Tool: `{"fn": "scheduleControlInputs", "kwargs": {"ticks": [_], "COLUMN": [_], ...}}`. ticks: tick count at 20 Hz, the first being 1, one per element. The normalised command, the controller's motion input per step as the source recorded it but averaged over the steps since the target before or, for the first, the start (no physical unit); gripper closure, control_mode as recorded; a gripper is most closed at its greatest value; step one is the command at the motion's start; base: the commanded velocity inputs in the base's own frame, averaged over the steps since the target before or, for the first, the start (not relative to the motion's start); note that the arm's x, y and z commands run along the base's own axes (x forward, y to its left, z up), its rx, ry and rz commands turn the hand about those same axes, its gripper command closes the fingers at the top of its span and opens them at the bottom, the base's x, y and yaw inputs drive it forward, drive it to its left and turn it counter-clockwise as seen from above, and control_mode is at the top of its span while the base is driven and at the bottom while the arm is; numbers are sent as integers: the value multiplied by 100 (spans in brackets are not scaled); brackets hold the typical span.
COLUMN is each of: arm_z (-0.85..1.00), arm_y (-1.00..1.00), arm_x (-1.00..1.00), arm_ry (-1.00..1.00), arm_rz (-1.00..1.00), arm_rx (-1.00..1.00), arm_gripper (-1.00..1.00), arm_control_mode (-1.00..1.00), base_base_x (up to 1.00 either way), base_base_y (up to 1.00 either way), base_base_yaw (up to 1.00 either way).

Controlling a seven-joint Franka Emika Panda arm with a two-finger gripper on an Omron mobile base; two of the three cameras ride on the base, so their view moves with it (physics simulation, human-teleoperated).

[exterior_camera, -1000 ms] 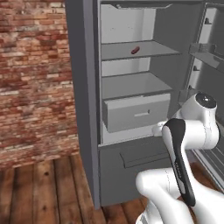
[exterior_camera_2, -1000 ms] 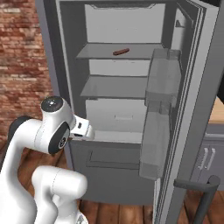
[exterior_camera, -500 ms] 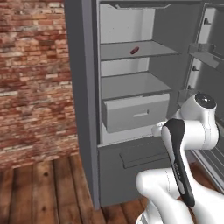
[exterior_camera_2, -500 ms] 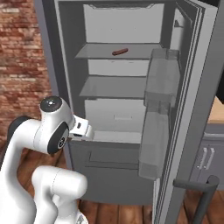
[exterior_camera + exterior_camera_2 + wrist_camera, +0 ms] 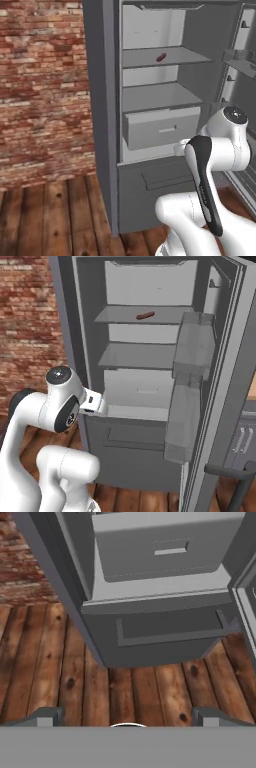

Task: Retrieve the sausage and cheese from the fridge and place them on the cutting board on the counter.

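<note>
Fridge [image 5: 102,125]: tall, dark grey, door swung wide open at right of both base views, pale grey shelves and a shut pale drawer inside. Fills most of the left base frame right of centre. Sausage [image 5: 161,57]: small, reddish-brown, lying flat on the upper shelf, upper centre of the left base view; in the right base view [image 5: 145,315] upper centre, near the shelf's middle, apart from the walls. Fridge's lower front seen in the hand view's upper half.
</note>
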Motion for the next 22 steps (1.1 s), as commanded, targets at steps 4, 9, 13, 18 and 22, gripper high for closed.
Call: {"fn": "scheduleControlInputs", "kwargs": {"ticks": [4,9,13,18,22], "arm_z": [0,0,0,0,0], "arm_y": [0,0,0,0,0], "arm_x": [0,0,0,0,0], "arm_ry": [0,0,0,0,0], "arm_rz": [0,0,0,0,0], "arm_rx": [0,0,0,0,0], "arm_gripper": [-100,-100,-100,-100,-100], "arm_control_mode": [100,100,100,100,100], "base_base_x": [9,54,62,43,16], "base_base_y": [-22,-27,-17,-27,-67], "base_base_yaw": [14,0,0,0,0]}}
